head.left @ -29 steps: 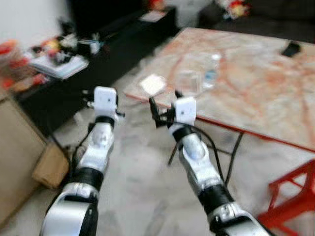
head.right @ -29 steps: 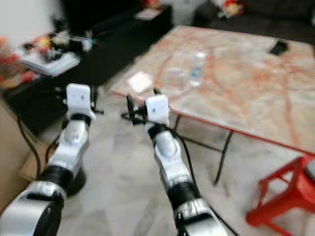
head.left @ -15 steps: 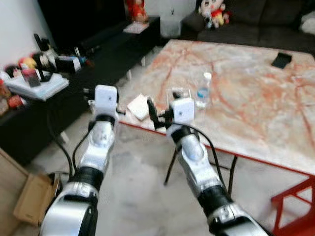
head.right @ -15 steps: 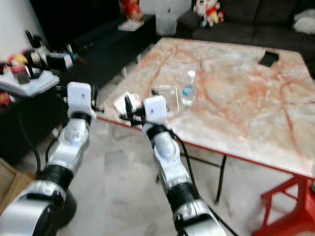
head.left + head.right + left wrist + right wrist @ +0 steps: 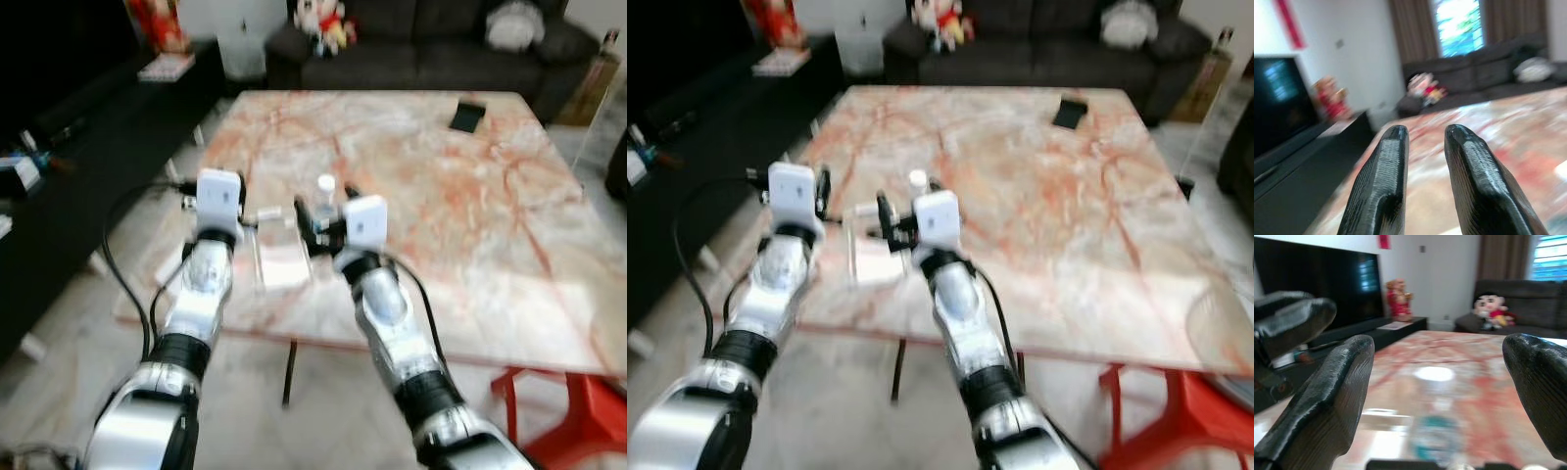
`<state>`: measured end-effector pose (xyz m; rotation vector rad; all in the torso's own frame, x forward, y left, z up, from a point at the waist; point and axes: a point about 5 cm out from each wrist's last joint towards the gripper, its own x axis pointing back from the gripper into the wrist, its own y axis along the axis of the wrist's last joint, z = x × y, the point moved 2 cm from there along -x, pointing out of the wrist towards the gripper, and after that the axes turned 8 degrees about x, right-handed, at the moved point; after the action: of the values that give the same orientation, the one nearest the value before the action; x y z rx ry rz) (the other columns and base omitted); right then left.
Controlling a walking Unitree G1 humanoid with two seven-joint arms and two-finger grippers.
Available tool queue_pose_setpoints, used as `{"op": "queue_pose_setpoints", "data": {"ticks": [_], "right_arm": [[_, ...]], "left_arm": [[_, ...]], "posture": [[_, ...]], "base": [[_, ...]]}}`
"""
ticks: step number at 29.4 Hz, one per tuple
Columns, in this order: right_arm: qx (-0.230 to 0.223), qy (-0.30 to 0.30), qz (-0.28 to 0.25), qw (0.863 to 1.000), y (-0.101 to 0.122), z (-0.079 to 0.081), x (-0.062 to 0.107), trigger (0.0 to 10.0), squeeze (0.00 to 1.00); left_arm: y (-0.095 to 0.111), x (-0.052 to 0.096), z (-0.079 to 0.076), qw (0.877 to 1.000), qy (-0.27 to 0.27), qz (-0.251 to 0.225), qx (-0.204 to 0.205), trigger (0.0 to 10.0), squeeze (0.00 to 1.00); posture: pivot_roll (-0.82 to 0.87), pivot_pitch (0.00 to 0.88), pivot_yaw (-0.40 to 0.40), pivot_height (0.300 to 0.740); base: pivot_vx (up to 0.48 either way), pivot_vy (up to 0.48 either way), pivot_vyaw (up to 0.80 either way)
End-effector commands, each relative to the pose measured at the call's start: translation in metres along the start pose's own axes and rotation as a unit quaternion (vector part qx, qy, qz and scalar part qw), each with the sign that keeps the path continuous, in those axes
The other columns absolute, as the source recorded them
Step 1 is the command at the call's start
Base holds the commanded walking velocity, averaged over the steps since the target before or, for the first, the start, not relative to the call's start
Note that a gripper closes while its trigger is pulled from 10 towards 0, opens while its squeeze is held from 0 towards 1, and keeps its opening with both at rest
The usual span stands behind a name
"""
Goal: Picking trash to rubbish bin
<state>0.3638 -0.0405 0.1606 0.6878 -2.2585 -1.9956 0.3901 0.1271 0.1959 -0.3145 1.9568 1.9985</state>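
Both grippers hover over the near edge of a marble tabletop [image 5: 470, 196]. The right gripper [image 5: 1440, 377], jaws spread wide, faces a water bottle [image 5: 324, 199]. The left gripper [image 5: 1425, 142] has its jaws slightly parted, empty.

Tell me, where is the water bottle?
The water bottle stands on the marble table near its left front part, just ahead of the right gripper, beside a clear plastic container.

We hold both silver arms over the near edge of a red-veined marble table [image 5: 470, 196], beside a clear plastic water bottle [image 5: 324, 199].
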Motion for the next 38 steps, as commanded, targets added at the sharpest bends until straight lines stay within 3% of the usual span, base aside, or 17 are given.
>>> {"op": "queue_pose_setpoints", "data": {"ticks": [1,9,10,11,12,26,38], "right_arm": [[-0.004,-0.013,-0.009,1.000,0.003,-0.007,0.000,10.0,0.00],[-0.004,-0.019,-0.009,1.000,0.003,-0.009,0.001,10.0,0.00],[-0.004,-0.019,-0.009,1.000,0.003,-0.009,0.001,10.0,0.00],[-0.004,-0.019,-0.009,1.000,0.003,-0.009,0.001,10.0,0.00],[-0.004,-0.020,-0.008,1.000,0.003,-0.009,0.001,10.0,0.00],[-0.003,-0.023,-0.003,1.000,0.000,-0.010,0.002,10.0,0.00],[-0.002,-0.024,0.000,1.000,-0.001,-0.010,0.003,10.0,0.00]], "left_arm": [[0.008,-0.001,-0.015,0.999,-0.030,-0.021,0.011,10.0,0.00],[0.019,-0.004,-0.019,0.998,-0.044,-0.045,0.006,10.0,0.00],[0.018,-0.004,-0.019,0.998,-0.046,-0.042,0.009,10.0,0.17],[0.018,-0.004,-0.019,0.998,-0.046,-0.042,0.009,10.0,0.17],[0.018,-0.004,-0.019,0.998,-0.047,-0.041,0.009,10.0,1.00],[0.003,-0.001,-0.025,0.996,-0.065,0.007,0.065,10.0,1.00],[-0.004,-0.003,-0.020,0.995,-0.063,0.027,0.067,10.0,1.00]], "posture": [[-0.08,0.000,0.039,0.740],[-0.08,0.000,0.040,0.740],[-0.08,0.000,0.040,0.740],[-0.08,0.000,0.040,0.740],[-0.08,0.000,0.040,0.740],[-0.08,0.003,0.038,0.740],[-0.08,0.005,0.034,0.740]], "base": [[0.000,0.000,0.00],[0.000,0.000,0.00],[0.000,0.000,0.00],[0.000,0.000,0.00],[0.000,0.000,0.00],[0.000,0.000,0.00],[0.000,0.000,0.00]]}}
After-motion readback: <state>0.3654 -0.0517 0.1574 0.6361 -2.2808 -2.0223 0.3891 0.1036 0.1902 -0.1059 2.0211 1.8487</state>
